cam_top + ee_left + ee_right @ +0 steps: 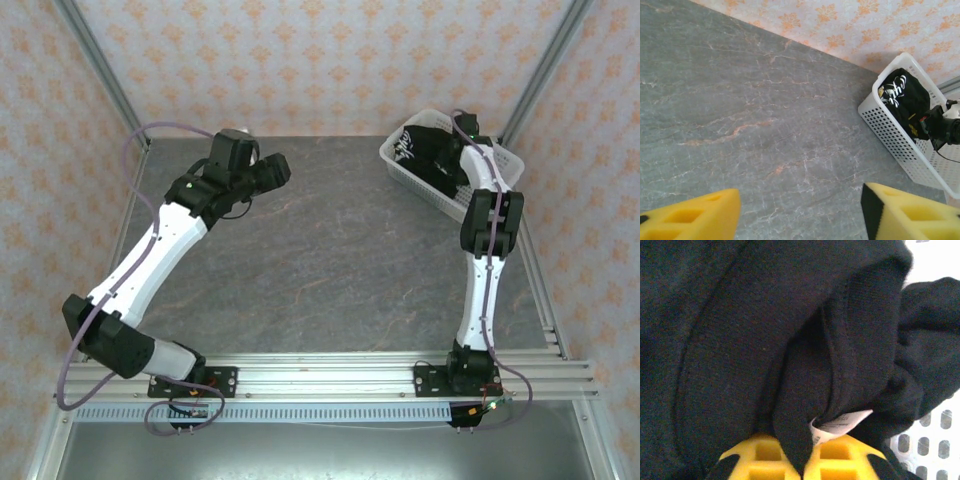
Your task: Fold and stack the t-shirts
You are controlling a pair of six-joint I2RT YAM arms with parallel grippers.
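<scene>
The right arm stretches from its base at the near edge straight out toward the far right corner of the table, where a white basket sits. Its wrist tips down into the basket. The right fingers are pressed together on a fold of the black t-shirt, pinching the cloth just beside a small white label. The t-shirt lies bunched up inside the basket and fills most of it. Some white print shows on the cloth at the basket's far left end. The basket's perforated wall shows just past the cloth, beside the fingers.

The left arm leans out to the left from its base, with its elbow low by the near left corner. Its forearm rises toward the far left part of the table, and the wrist is turned to the right, toward the basket. The left fingers are spread apart with nothing between them. They hang above bare grey table, well apart from the basket and the t-shirt.
</scene>
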